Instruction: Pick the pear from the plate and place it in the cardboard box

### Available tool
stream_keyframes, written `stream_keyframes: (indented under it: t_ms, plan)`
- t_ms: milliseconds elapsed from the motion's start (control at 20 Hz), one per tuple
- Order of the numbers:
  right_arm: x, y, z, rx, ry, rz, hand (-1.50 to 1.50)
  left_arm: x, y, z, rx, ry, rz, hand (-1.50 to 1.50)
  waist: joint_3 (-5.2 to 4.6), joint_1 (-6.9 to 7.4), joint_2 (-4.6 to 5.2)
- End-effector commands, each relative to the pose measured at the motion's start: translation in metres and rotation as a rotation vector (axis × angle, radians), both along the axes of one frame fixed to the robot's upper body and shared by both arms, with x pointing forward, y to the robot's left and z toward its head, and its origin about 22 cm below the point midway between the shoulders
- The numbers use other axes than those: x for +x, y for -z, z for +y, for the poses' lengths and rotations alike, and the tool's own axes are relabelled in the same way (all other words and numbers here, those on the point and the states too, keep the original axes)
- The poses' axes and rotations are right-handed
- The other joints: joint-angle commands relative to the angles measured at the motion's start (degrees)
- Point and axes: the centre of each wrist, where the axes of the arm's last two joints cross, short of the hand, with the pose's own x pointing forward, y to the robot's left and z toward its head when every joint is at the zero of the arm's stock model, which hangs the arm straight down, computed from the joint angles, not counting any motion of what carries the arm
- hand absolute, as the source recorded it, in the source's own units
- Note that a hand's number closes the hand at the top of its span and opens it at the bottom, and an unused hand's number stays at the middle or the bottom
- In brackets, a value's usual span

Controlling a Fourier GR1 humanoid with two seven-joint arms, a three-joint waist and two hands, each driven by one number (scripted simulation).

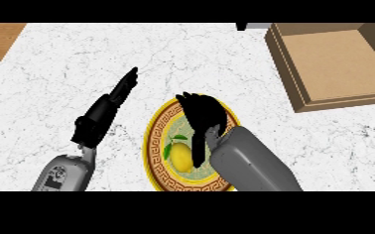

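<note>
Risks, judged from the present layout: the right hand is poised over the plate with the thumb lying alongside the pear and the fingers stretched toward the far rim, nothing enclosed. A rounded, smooth-skinned fruit could be nudged sideways off the plate if the fingers are closed off-centre. The cardboard box lies well apart, far right; its raised wall could be clipped if the carry is made too low.

Materials, largest first:
- Counter: white marble pattern with grey veins, flat.
- Box: brown cardboard, rectangular, shallow, open-topped.
- Plate: round, yellow rim, ornate brown key-pattern band, pale centre.
- Left hand: black, fingers straight, resting left of the plate.
- Pear: yellow, glossy, green leaf; on the near half of the plate.
</note>
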Motion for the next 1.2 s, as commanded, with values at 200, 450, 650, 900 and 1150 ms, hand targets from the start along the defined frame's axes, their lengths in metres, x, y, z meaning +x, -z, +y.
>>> stream_keyframes:
  t_ms: [200,450,650,900,1150]
  plan:
    - [-0.011,0.027,-0.006,-0.018,-0.021,0.027,-1.5,0.003,0.008,-0.016,0.001,-0.002,-0.013,0.0,0.0,-0.21,0.0]
    - [-0.001,0.036,-0.012,-0.082,-0.016,-0.002,-1.5,0.01,-0.001,0.003,-0.01,0.002,0.004,0.0,0.0,-0.18,0.01]
    - [0.009,0.052,-0.016,-0.114,-0.023,-0.01,-1.5,-0.005,-0.01,-0.006,0.008,0.002,-0.004,0.0,0.01,0.08,0.02]
    - [0.011,0.048,-0.006,-0.095,-0.045,0.001,1.5,0.006,-0.001,-0.019,-0.013,0.009,0.001,0.0,0.01,0.14,0.09]
    - [-0.009,0.053,-0.044,-0.091,-0.094,-0.093,1.5,0.024,0.006,0.001,-0.002,-0.03,0.009,0.0,-0.01,-1.18,-0.01]
